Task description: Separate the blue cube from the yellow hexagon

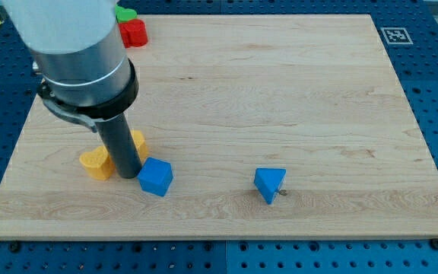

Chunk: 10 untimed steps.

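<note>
Fingers are missing on this arm; my tip is a plain rod standing between the blue cube and the yellow hexagon, near the table's bottom left corner. A crooked push could drag both blocks along together.

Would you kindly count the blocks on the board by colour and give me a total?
Blue: 2, the blue cube and the blue triangle
Yellow: 2, the yellow block and the second yellow block, both partly hidden by the rod
Red: 2, the two red blocks
Green: 1, the green block
Total: 7
</note>
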Available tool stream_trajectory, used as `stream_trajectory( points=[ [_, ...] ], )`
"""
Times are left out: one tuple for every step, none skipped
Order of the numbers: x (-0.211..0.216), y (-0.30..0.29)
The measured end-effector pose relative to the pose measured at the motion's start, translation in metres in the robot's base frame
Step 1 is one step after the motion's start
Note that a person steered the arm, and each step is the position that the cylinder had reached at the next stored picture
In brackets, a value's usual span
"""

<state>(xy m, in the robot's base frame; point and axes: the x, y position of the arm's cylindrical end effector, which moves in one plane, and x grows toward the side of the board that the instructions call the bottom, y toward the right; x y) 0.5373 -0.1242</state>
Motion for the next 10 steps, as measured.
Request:
stream_trajectory(
  points=[
    [0.008,0.012],
    [0.024,0.024],
    [0.028,0.032],
    [0.045,0.032],
    [0.064,0.032],
    [0.063,0.036],
    [0.053,0.036],
    [0.049,0.051],
    [0.049,0.082],
    [0.047,0.107]
  ],
)
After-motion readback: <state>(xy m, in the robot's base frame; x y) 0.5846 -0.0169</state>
